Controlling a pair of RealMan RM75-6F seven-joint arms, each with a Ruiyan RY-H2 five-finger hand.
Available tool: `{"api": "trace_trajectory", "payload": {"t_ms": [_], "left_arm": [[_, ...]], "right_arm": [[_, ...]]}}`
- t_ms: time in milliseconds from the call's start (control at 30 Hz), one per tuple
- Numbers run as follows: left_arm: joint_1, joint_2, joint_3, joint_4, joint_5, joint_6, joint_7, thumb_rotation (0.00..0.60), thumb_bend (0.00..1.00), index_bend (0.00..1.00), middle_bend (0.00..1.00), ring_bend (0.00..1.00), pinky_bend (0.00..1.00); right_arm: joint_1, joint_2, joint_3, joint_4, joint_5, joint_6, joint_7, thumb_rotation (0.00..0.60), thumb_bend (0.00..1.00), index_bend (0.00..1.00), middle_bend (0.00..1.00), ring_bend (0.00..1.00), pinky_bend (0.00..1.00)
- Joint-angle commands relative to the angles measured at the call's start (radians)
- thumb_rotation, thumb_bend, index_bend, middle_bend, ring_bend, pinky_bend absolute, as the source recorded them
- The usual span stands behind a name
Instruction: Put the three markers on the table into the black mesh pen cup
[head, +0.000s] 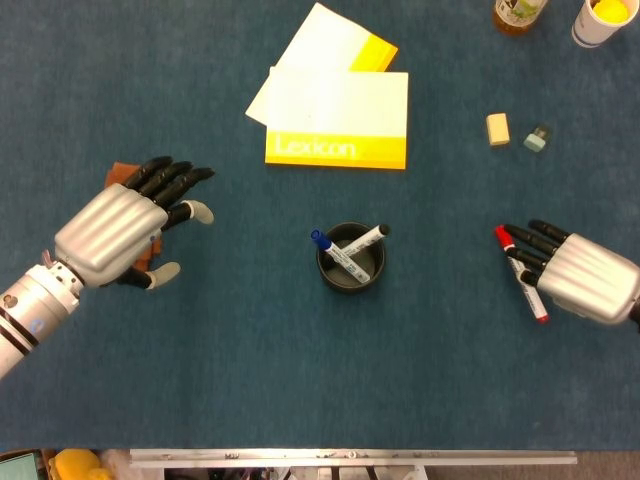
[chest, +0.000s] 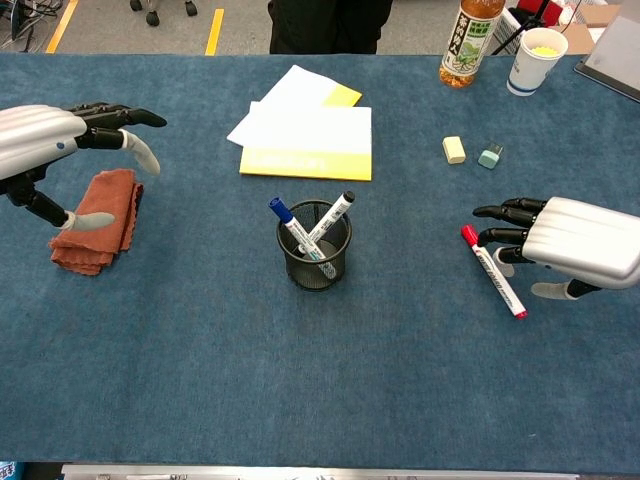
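Note:
The black mesh pen cup (head: 350, 257) (chest: 315, 245) stands mid-table with two markers in it, one blue-capped (chest: 291, 226) and one black-capped (chest: 331, 218). A red-capped marker (head: 521, 273) (chest: 493, 271) lies flat on the blue cloth to the right of the cup. My right hand (head: 583, 276) (chest: 570, 244) hovers just right of that marker with fingers spread toward it, holding nothing. My left hand (head: 122, 227) (chest: 55, 140) is open above a rust-coloured cloth (chest: 94, 220) at the far left.
Yellow and white notepads (head: 338, 118) lie behind the cup. An eraser (head: 497, 128) and a small green sharpener (head: 537, 138) sit at the back right, with a bottle (chest: 470, 40) and a paper cup (chest: 537, 46) beyond.

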Motion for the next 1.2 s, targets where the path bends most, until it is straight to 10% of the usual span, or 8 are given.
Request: {"api": "trace_trajectory", "payload": {"t_ms": [33,1200], "left_arm": [[0.000,0.001,0.000,0.000,-0.003,-0.003,0.001,0.600,0.25,0.30,0.04,0.00,0.00],[0.002,0.009,0.003,0.010,0.001,0.000,-0.026,0.600,0.25,0.30,0.04,0.00,0.00]], "right_arm": [[-0.005,-0.023,-0.002,0.027,-0.010,0.001,-0.007,0.600,0.20,0.50,0.28,0.07,0.19],[0.000,-0.148,-0.006,0.204,-0.037,0.023,-0.004,0.600,0.22,0.55,0.28,0.07,0.19]]}}
